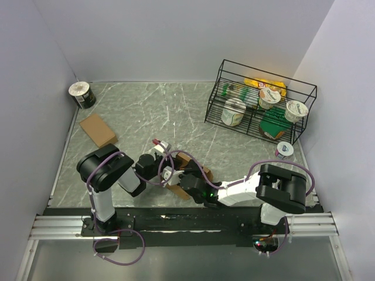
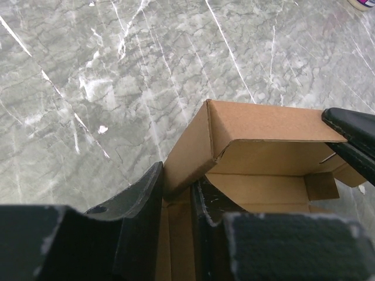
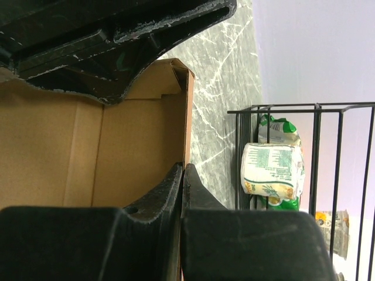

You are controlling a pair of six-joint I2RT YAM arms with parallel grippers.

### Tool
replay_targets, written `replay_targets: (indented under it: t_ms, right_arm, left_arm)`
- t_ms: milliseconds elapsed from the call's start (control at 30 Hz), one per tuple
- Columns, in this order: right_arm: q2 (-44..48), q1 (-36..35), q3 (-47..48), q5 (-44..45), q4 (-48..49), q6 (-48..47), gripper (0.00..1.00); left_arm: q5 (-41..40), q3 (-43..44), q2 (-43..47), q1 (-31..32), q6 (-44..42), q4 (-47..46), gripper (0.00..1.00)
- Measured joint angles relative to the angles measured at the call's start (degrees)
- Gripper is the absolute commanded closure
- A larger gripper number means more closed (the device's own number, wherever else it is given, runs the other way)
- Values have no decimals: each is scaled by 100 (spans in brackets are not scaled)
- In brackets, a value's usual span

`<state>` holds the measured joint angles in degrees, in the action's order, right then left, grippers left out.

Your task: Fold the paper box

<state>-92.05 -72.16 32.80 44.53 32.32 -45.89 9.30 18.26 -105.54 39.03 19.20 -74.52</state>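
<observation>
The paper box (image 1: 202, 171) is a brown cardboard tray with raised walls, lying near the table's front middle between both arms. In the left wrist view its corner wall (image 2: 263, 123) stands up, and my left gripper (image 2: 177, 187) is shut on that wall, one finger outside and one inside. My right gripper (image 3: 183, 172) is shut on the thin edge of the adjoining wall of the box (image 3: 135, 152). From above, the left gripper (image 1: 170, 174) and right gripper (image 1: 188, 181) meet over the box and hide most of it.
A second flat brown cardboard box (image 1: 98, 129) lies at the left. A roll (image 1: 82, 95) stands in the far left corner. A black wire rack (image 1: 261, 99) with cups and packets stands at the back right, with a small cup (image 1: 284, 150) in front of it.
</observation>
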Motion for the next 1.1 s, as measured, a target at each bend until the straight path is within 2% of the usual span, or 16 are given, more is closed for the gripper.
replay_targets:
  t_ms: [233,700,1100]
  right_arm:
    - [0,2,22,2,-55,4,100]
    - [0,2,26,-2,-79,-2,100]
    - [0,4,31,-68,-33,0,100]
  left_arm:
    - [-76,24,-9,11,17,20,87]
    - [-1325,24,92,472,201,133,88]
    - [-1888,17,216,634,439,304,92]
